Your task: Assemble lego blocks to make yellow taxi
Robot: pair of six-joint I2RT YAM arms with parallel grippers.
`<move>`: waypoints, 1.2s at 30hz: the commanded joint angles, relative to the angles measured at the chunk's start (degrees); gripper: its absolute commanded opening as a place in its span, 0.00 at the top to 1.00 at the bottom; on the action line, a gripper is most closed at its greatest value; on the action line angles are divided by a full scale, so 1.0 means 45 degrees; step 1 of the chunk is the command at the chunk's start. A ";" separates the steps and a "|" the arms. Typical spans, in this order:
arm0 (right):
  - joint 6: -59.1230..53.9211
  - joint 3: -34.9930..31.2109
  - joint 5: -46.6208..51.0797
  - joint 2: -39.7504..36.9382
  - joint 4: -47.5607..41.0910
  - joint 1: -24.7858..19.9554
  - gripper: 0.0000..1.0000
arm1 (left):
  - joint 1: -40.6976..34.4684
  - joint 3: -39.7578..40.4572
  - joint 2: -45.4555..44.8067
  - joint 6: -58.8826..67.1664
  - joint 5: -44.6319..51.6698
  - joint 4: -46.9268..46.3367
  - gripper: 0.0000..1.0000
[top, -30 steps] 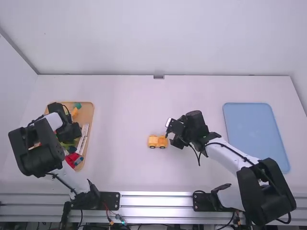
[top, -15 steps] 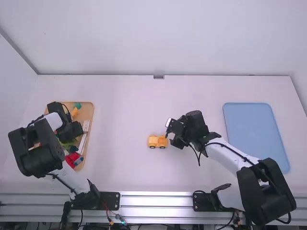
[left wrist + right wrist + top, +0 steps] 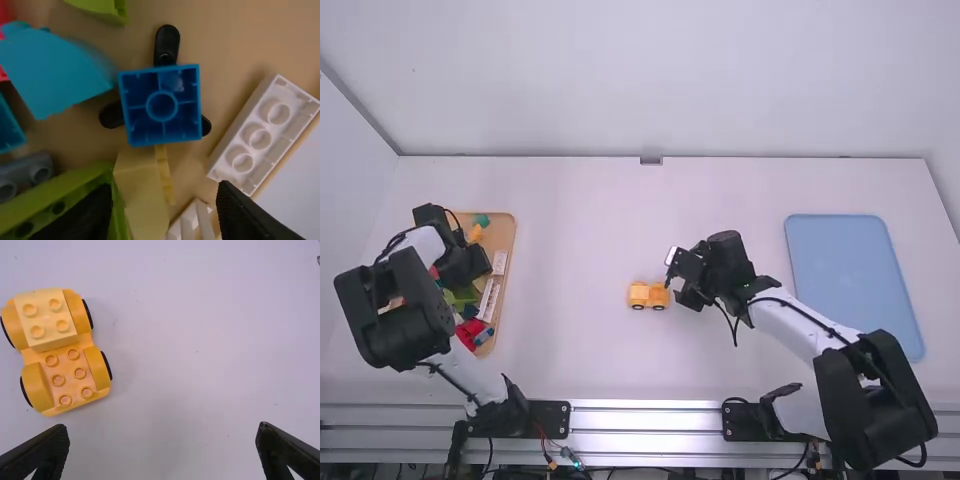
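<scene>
In the high view the left gripper (image 3: pixel 470 262) is over the wooden tray (image 3: pixel 504 235) at the far left. Seen from the left wrist, my left gripper (image 3: pixel 162 202) is open above loose blocks, with a pale yellow block (image 3: pixel 142 192) in view between its fingers, nearer one of them. My right gripper (image 3: pixel 678 284) stands at mid-table, just right of the yellow car (image 3: pixel 649 295). In the right wrist view the right gripper (image 3: pixel 162 437) is open and empty; the car (image 3: pixel 70 372) has a light yellow block (image 3: pixel 46 317) on one end.
Around the pale yellow block lie a blue block (image 3: pixel 161 105), a white block (image 3: pixel 265 134), a light blue piece (image 3: pixel 57 70) and a green piece (image 3: pixel 65 197). A blue tray (image 3: pixel 850 275) rests on the table's right side.
The left gripper has shifted slightly away from the camera and to the left over the wooden tray, uncovering more of the green blocks. The right arm and the car have stayed still.
</scene>
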 commanded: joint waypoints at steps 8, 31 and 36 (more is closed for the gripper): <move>0.0087 0.0214 -0.0029 -0.0165 -0.0053 0.0015 0.01 | -0.0039 -0.0209 0.0083 -0.0568 0.0345 0.0141 0.55; 0.0651 0.0214 -0.0019 -0.0165 0.0039 0.0015 0.01 | -0.0019 -0.1472 0.0083 -0.0554 0.0296 0.1826 0.64; 0.0651 0.0214 -0.0019 -0.0165 0.0039 0.0015 0.01 | -0.0029 -0.1739 0.0083 -0.0175 0.0296 0.2084 0.68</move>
